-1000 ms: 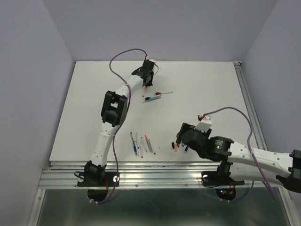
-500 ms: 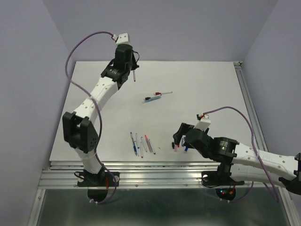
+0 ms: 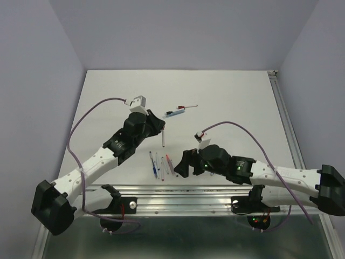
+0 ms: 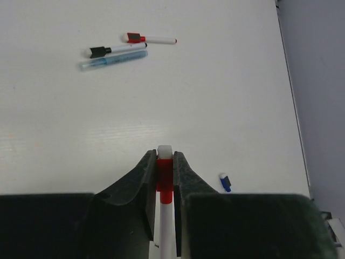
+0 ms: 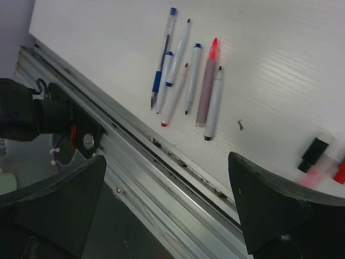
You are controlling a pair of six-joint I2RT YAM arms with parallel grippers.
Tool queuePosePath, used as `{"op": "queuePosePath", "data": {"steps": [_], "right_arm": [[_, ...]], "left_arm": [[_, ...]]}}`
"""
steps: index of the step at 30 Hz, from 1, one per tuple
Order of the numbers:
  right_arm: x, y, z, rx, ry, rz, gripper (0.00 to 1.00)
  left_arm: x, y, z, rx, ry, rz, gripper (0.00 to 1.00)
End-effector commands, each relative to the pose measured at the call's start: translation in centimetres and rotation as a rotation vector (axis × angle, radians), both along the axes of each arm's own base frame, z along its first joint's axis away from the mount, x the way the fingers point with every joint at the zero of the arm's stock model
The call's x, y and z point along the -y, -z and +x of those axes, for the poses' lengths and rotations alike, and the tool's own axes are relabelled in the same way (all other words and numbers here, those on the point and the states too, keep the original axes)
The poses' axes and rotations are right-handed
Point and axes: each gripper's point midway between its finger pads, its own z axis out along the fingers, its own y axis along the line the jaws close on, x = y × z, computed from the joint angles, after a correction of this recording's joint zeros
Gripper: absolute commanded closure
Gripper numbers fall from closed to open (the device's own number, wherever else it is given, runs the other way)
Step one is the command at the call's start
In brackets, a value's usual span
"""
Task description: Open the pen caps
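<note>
My left gripper (image 4: pixel 165 157) was clenched on a white pen (image 4: pixel 166 226), pinching it at what looked like its red cap (image 4: pixel 165 190). It held the pen just behind the row (image 5: pixel 188 81) of bare pens. I judge it was held out that way so my other hand could pull barrel and cap apart. My right gripper (image 5: pixel 167 162) hung spread wide with nothing in it over the near end of the row, well placed, I think, to reach for that barrel.

The row counted seven pens as near as I could tell, laid side by side with their tips bare, likely sorted there as done. Just right of the row lay three loose caps: a black cap (image 5: pixel 314 151), a pink cap (image 5: pixel 319 174) and a loose red cap (image 5: pixel 339 172). A blue cap (image 4: pixel 225 182) lay on the table (image 3: pixel 242 97); I could not place it against the row. Well behind the row lay three more pens (image 4: pixel 116 49). Two wore caps, red and black; the third I could not tell.
</note>
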Motion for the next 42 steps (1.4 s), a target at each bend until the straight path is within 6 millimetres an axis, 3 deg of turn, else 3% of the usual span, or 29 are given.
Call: {"op": "queuePosePath", "data": {"steps": [1, 2, 4, 5, 7, 8, 12, 15, 23, 26, 27, 29, 34, 37, 40, 42], "right_arm": [[-4.1, -4.1, -1.2, 0.108, -0.199, 0.198, 0.0], [-4.3, -4.3, -1.0, 0.12, -0.199, 0.205, 0.0], [-5.0, -5.1, -0.6, 0.152, -0.191, 0.233, 0.0], [-5.2, -5.4, -0.4, 0.161, -0.191, 0.247, 0.0], [-5.9, -6.2, -0.3, 0.181, -0.201, 0.276, 0.0], [-6.4, -7.5, -0.1, 0.203, -0.203, 0.317, 0.01], [-7.6, -9.1, 1.2, 0.215, -0.155, 0.347, 0.03], [-7.7, -8.8, 3.2, 0.2, -0.041, 0.32, 0.05], [-9.0, -8.9, 4.7, 0.204, 0.014, 0.314, 0.17], [-9.3, -8.5, 5.3, 0.188, 0.049, 0.295, 0.38], [-9.4, -8.5, 5.4, 0.184, 0.055, 0.287, 0.51], [-9.5, -7.5, 5.5, 0.159, 0.065, 0.248, 0.62], [-10.0, -6.5, 4.1, 0.086, 0.02, 0.27, 0.99], [-10.3, -5.7, 2.5, 0.031, -0.035, 0.29, 0.99], [-11.5, -5.6, -1.2, -0.029, -0.139, 0.334, 0.99], [-11.9, -4.9, -2.6, -0.04, -0.152, 0.312, 0.99]], "left_arm": [[-0.5, -4.6, -1.8, 0.081, -0.039, -0.231, 1.0], [-0.8, -3.4, -2.4, 0.056, -0.045, -0.234, 1.0], [-1.5, -3.3, -3.4, 0.007, -0.095, -0.301, 1.0], [-1.8, -1.8, -4.0, -0.036, -0.11, -0.288, 1.0], [-2.4, -1.3, -4.6, -0.052, -0.141, -0.31, 1.0], [-2.3, -0.4, -5.2, -0.082, -0.153, -0.331, 1.0], [-2.4, -0.1, -6.0, -0.09, -0.179, -0.374, 1.0], [-2.2, -0.1, -6.3, -0.089, -0.183, -0.382, 1.0], [-0.7, 0.0, -6.8, -0.104, -0.173, -0.375, 1.0], [-0.4, 0.0, -7.0, -0.101, -0.177, -0.376, 1.0], [-0.3, -0.2, -7.0, -0.098, -0.18, -0.379, 1.0], [-0.4, -0.2, -6.9, -0.093, -0.192, -0.379, 1.0], [-0.8, 0.2, -5.9, -0.075, -0.25, -0.344, 1.0], [-1.5, -0.2, -4.8, -0.04, -0.318, -0.327, 1.0], [-2.0, -0.2, -2.8, 0.005, -0.395, -0.277, 1.0], [-2.1, -1.6, -1.4, 0.037, -0.42, -0.281, 1.0]]}}
